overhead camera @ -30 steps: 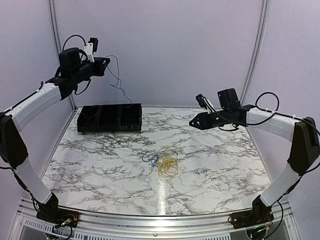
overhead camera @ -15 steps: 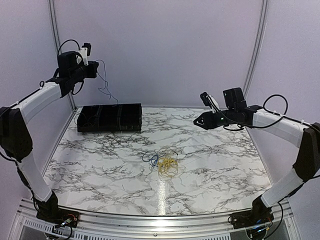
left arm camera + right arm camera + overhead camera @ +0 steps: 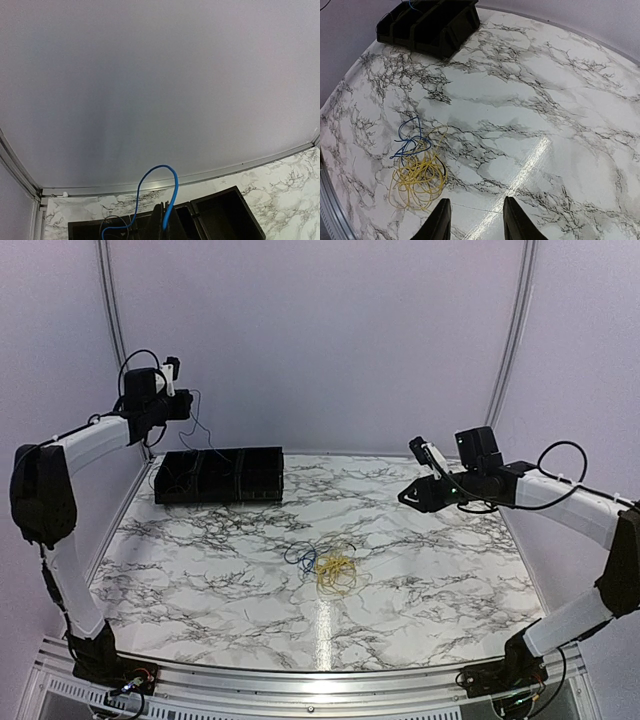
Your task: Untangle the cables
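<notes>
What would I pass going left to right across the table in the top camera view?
First the black tray → blue cable → yellow cables → right end effector, which hangs above the table's right side.

Black divided bin (image 3: 218,476) sits back-left on marble table (image 3: 450,560).
</notes>
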Robot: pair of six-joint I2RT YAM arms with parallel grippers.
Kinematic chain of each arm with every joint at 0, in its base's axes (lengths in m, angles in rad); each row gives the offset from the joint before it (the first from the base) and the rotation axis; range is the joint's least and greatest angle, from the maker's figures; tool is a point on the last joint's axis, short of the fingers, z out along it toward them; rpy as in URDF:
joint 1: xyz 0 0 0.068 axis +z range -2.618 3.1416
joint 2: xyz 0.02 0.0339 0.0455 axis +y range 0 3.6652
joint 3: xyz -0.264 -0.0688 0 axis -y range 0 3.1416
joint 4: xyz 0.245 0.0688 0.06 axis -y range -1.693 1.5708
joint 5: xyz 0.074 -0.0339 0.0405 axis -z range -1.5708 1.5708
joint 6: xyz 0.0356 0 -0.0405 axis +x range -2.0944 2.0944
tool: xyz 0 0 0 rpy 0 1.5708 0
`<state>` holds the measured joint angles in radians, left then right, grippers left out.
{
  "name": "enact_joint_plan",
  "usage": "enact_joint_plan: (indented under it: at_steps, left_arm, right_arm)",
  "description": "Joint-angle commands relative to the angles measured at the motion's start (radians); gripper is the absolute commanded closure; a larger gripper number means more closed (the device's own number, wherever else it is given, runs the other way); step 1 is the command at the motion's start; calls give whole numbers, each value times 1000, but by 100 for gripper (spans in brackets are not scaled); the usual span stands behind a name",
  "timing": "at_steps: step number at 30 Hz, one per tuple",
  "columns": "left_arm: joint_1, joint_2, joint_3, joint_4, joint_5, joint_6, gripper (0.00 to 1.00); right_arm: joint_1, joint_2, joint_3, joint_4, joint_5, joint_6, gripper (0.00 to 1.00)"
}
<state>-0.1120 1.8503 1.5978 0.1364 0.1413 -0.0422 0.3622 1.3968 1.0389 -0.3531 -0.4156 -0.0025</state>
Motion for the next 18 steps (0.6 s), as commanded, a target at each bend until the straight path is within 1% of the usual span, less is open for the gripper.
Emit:
enact_joint_plan:
  at_steps: [1,12,18]
  left_arm:
    - [-3,46,-27,33,56,-47,100]
    - [-34,89,-72,54,127,-119,100]
    - [-35,138,-102,58,109,-177,100]
  right_arm:
    - [-17,-37,-18,-6,29,-33,63]
    - [-21,-53,-53,3,34,-45,63]
    - [-20,-53,-56,3,36,-52,64]
